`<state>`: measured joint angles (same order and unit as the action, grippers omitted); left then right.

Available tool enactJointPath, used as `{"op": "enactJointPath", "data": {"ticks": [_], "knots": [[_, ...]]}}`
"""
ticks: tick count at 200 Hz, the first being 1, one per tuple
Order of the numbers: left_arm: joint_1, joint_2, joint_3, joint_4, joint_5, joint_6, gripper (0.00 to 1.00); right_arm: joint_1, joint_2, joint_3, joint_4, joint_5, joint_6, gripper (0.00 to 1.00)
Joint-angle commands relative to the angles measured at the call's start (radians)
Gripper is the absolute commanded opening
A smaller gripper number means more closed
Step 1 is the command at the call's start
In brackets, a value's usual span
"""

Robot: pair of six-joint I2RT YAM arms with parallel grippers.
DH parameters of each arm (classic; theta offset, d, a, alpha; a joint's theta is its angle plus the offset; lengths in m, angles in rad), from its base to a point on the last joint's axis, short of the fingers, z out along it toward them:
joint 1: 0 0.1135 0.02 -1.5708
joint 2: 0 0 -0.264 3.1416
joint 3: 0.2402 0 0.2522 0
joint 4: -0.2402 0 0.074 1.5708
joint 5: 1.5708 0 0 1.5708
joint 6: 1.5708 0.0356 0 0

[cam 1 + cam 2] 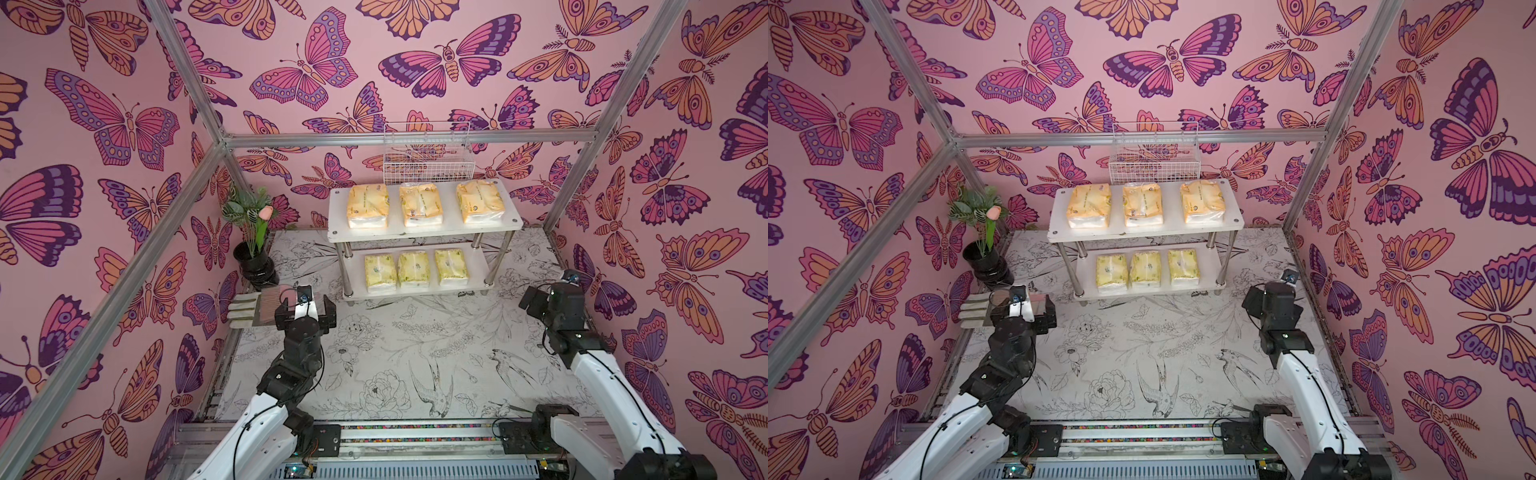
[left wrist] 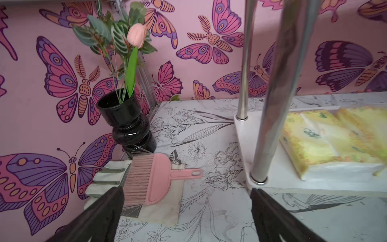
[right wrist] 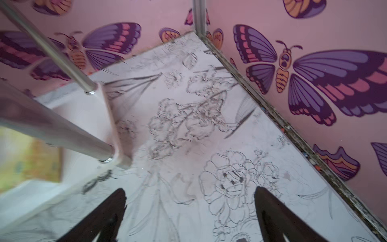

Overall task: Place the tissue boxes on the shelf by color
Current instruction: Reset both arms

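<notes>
The white two-tier shelf (image 1: 337, 216) (image 1: 1059, 216) stands at the back of the table. Three orange-yellow tissue boxes (image 1: 368, 206) (image 1: 1089, 205) lie in a row on its top board. Three pale yellow ones (image 1: 414, 270) (image 1: 1145, 270) lie in a row on the lower board. My left gripper (image 1: 305, 306) (image 2: 187, 189) hovers open and empty left of the shelf's front corner, with a pale pack (image 2: 326, 142) beside it. My right gripper (image 1: 532, 301) (image 3: 190, 189) is open and empty over the table, right of the shelf's lower board (image 3: 83, 117).
A white wire basket (image 1: 426, 153) hangs on the back wall above the shelf. A black vase (image 1: 255, 266) (image 2: 125, 123) with a pink tulip stands at the back left. In front of it a pink brush (image 2: 155, 178) lies on a glove (image 2: 106, 178).
</notes>
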<state>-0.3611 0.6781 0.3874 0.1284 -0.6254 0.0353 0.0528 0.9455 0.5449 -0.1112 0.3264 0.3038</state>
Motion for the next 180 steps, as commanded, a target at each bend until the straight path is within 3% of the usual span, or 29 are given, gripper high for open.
{"op": "enactJointPath", "data": {"ticks": [1,18,44,65,97,113,125,131,143,158,173,180], "knots": [[0.111,0.094,-0.047,0.200,0.093,0.023,1.00,-0.004,0.055,-0.064,0.322,0.159,-0.074,0.99],[0.193,0.196,-0.083,0.262,0.149,-0.030,1.00,-0.004,0.135,-0.075,0.372,0.129,-0.077,0.99],[0.263,0.336,-0.097,0.367,0.201,-0.086,1.00,0.002,0.267,-0.163,0.643,0.119,-0.099,0.99],[0.272,0.443,-0.098,0.472,0.276,-0.083,1.00,0.005,0.352,-0.211,0.832,0.080,-0.149,0.99],[0.268,0.649,-0.077,0.643,0.342,-0.031,1.00,0.009,0.358,-0.235,0.882,-0.014,-0.224,0.99],[0.277,0.726,-0.072,0.702,0.378,-0.019,1.00,0.008,0.502,-0.304,1.192,-0.004,-0.230,0.99],[0.277,0.777,-0.068,0.739,0.414,-0.001,1.00,0.009,0.608,-0.300,1.312,-0.027,-0.251,0.99],[0.282,0.797,-0.068,0.752,0.433,0.002,1.00,0.009,0.613,-0.279,1.274,-0.037,-0.254,0.99],[0.296,0.852,-0.068,0.798,0.460,-0.002,0.99,0.003,0.534,-0.195,0.965,-0.055,-0.230,0.99],[0.331,0.857,-0.005,0.731,0.526,-0.028,0.99,-0.025,0.602,-0.187,1.080,-0.080,-0.218,0.99],[0.374,0.855,0.004,0.706,0.603,-0.050,1.00,-0.027,0.553,-0.153,0.920,-0.085,-0.208,0.99],[0.375,0.855,0.005,0.709,0.604,-0.049,1.00,-0.027,0.562,-0.162,0.970,-0.086,-0.211,0.99]]}}
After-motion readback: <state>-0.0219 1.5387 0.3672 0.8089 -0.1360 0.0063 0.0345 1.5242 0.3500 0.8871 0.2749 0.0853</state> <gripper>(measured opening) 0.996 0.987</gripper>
